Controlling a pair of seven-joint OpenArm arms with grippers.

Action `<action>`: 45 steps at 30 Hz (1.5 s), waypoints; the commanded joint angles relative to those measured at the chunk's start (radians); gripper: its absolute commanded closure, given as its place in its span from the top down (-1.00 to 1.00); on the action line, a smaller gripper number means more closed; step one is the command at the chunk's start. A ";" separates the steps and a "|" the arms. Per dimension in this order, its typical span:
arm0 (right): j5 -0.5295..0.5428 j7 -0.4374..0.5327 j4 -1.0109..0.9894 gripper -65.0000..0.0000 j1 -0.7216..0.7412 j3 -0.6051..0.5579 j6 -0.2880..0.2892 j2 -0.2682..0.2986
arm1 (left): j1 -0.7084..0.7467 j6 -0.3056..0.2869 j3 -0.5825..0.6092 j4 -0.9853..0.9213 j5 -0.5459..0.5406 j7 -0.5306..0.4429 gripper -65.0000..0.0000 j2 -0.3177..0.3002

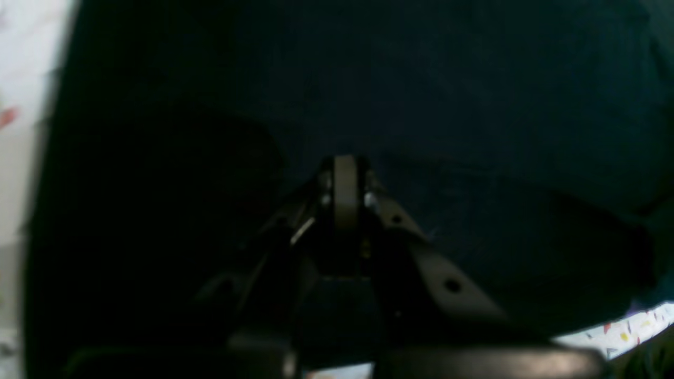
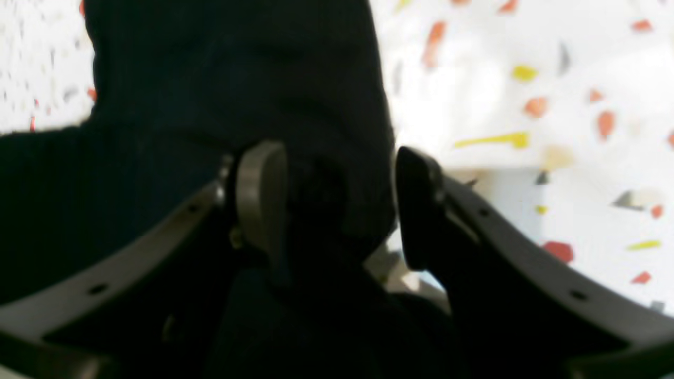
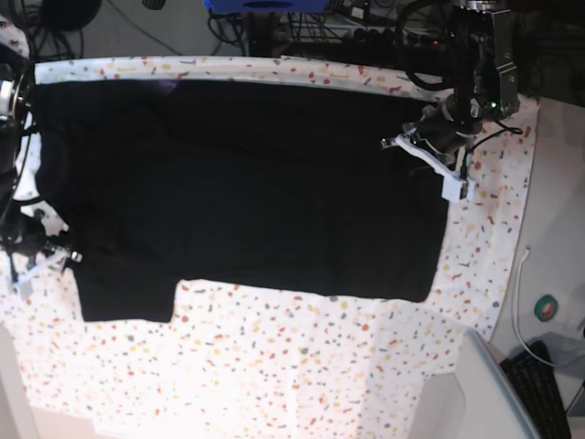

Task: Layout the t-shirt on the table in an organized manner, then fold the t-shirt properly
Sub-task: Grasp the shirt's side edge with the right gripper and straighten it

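Lying flat across the speckled white table (image 3: 274, 366), the soft black t-shirt (image 3: 247, 192) fills the frame's upper half. Left gripper (image 1: 345, 176), pads pressed together, rests on matte fabric; right gripper (image 2: 337, 205) stands parted around a sleeve fold.

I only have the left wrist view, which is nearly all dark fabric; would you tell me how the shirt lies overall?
Observer: In the base view the t-shirt is spread flat across the table, one sleeve toward the near edge.
Operator: Thank you. Where is the left gripper on it?
Observer: The left gripper is over the shirt's body, on that view's right side.
Operator: And the other arm?
Observer: The right gripper has its jaws apart, a sleeve between them.
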 commanded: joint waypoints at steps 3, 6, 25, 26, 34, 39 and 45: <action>0.009 0.020 0.008 -0.04 0.018 0.001 0.004 0.021 | -0.002 -0.002 0.006 -0.026 -0.009 -0.013 -1.00 -0.014; 0.009 0.024 0.008 -0.08 0.015 0.002 -0.045 0.021 | -0.019 -0.002 0.006 -0.060 -0.007 -0.013 -1.00 -0.015; 0.011 0.088 0.008 -0.33 0.011 -0.001 -0.134 -0.011 | -0.029 -0.002 0.001 -0.078 0.117 -0.013 -1.00 -0.006; 0.011 0.090 0.008 -0.33 0.011 -0.001 -0.134 -0.017 | -0.029 -0.002 0.001 -0.078 0.116 -0.013 -1.00 -0.006; 0.011 0.090 0.008 -0.36 -0.002 -0.001 -0.134 -0.036 | -0.031 -0.002 0.000 -0.078 0.119 -0.013 -1.00 -0.006; 0.011 0.094 0.010 -0.80 -0.002 0.001 -0.134 -0.037 | -0.031 -0.002 0.000 -0.080 0.119 -0.013 -1.00 -0.006; 0.011 0.134 0.016 -1.00 0.004 -0.001 -0.134 -0.033 | -0.029 -0.002 0.000 -0.084 0.120 -0.013 -1.00 -0.011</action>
